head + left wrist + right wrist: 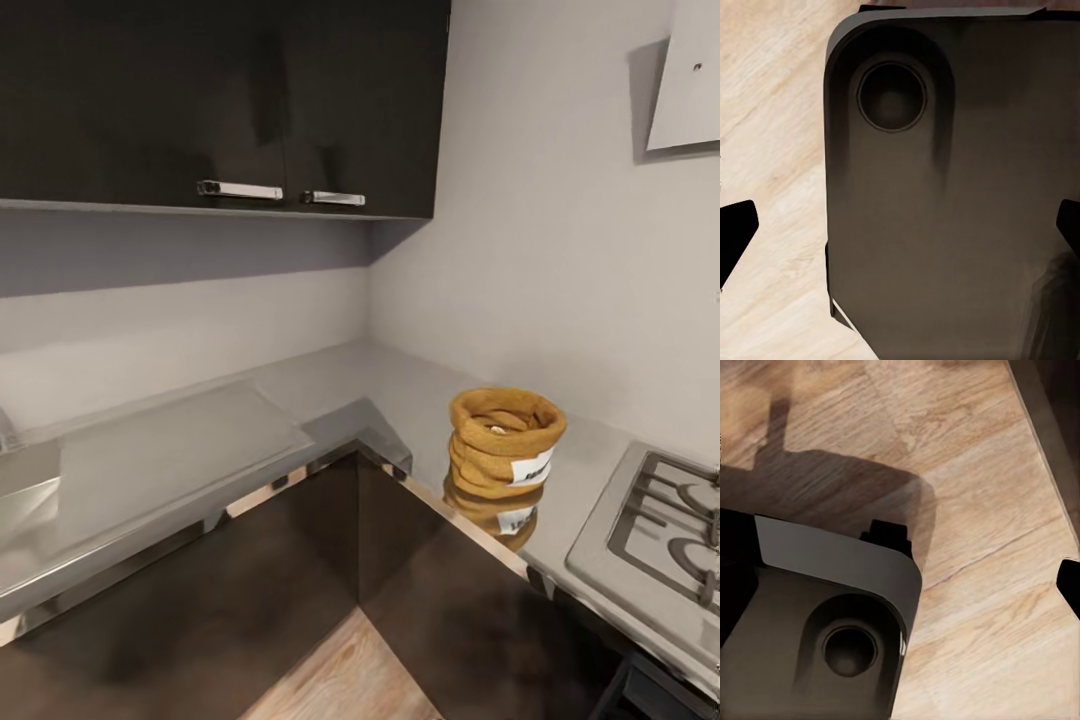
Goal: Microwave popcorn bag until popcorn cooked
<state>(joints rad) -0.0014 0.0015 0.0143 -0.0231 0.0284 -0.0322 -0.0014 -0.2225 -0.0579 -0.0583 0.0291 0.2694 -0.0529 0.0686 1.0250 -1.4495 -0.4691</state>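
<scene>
While both arms hang low, my jaws stand wide and hold nothing — dark tips at the wrist views' edges, my base (945, 195) and wooden floor (975, 472) beneath. The popcorn bag (505, 440) sits upright on the table (330, 390) near its front edge, beside the hob (655, 535). I should approach squarely — open room lies toward the corner.

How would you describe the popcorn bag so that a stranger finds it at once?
Start at the long grey countertop that bends around the corner under the dark wall cabinets. Follow its right run toward the gas hob; the popcorn bag stands just before it. It is a squat tan sack with rolled rim and white label.
</scene>
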